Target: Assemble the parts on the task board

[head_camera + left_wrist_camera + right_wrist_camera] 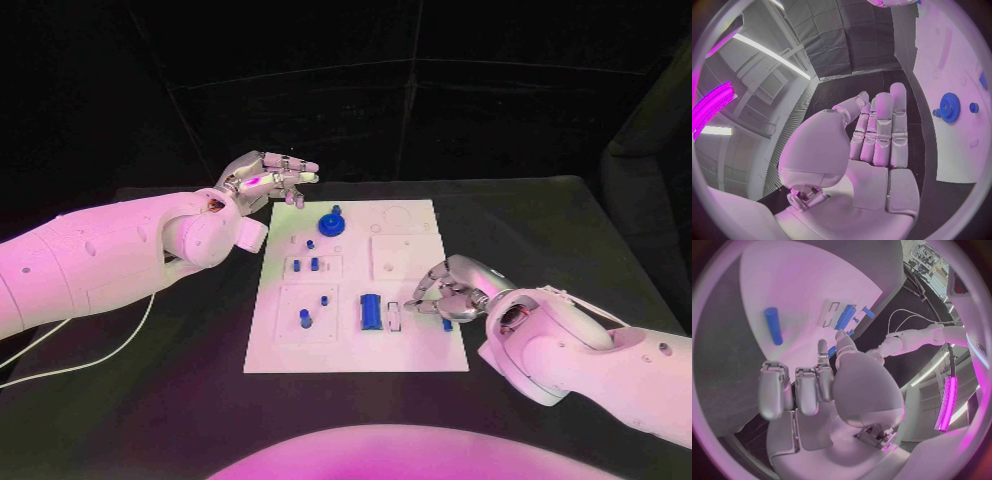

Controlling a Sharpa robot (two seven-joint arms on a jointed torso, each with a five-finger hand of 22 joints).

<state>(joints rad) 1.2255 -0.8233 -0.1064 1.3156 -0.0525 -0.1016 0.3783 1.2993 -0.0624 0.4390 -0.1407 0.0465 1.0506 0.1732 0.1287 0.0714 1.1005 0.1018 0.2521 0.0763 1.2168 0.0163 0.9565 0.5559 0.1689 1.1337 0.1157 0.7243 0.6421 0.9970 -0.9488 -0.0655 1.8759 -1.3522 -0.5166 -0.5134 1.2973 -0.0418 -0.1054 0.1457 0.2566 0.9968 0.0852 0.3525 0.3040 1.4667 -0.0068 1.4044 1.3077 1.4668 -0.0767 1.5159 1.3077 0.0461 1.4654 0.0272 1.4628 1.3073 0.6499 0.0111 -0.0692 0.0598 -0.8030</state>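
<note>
Hovering empty with fingers straight, the left robot hand [268,178] sits off the task board's [418,350] far corner; right robot hand [451,290] curls, contents unclear.

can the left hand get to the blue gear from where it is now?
Probably yes. The left hand hovers at the task board's far left corner, holding nothing, and the blue gear stands just beside it on the board with nothing between them. The right hand is at the opposite edge.
</note>
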